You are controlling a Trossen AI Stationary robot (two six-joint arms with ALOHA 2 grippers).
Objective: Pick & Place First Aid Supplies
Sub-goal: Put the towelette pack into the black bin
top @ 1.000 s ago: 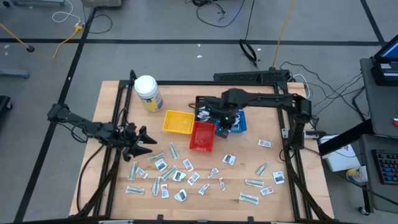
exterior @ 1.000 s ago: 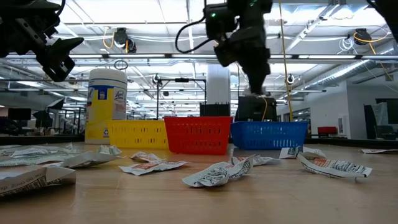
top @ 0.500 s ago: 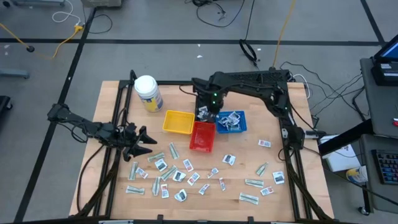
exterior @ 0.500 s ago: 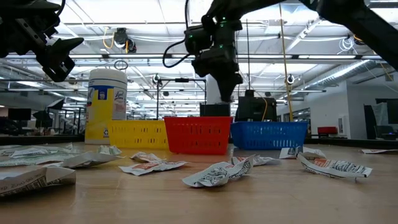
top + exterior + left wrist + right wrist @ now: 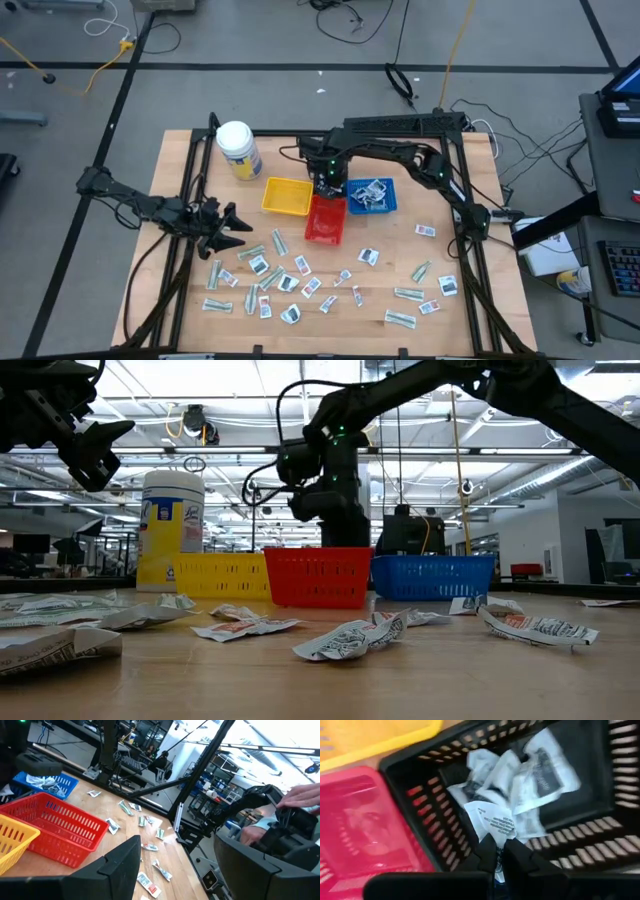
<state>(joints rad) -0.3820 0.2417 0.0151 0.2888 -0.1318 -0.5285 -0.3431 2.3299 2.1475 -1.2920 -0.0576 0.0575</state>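
Right gripper (image 5: 499,857) clamped on a white packet (image 5: 492,822), hovering over the black tray (image 5: 580,800) at frame centre; left gripper (image 5: 228,228) released, mid-left.

Robotics lab: open industrial hall, ceiling strip lights (image 5: 250,375), floor cables (image 5: 350,20), equipment racks (image 5: 115,750).

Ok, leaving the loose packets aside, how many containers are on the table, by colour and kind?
Yellow tray: 1
Red tray: 1
Blue tray: 1
Black tray: 1
White jar: 1
Total: 5
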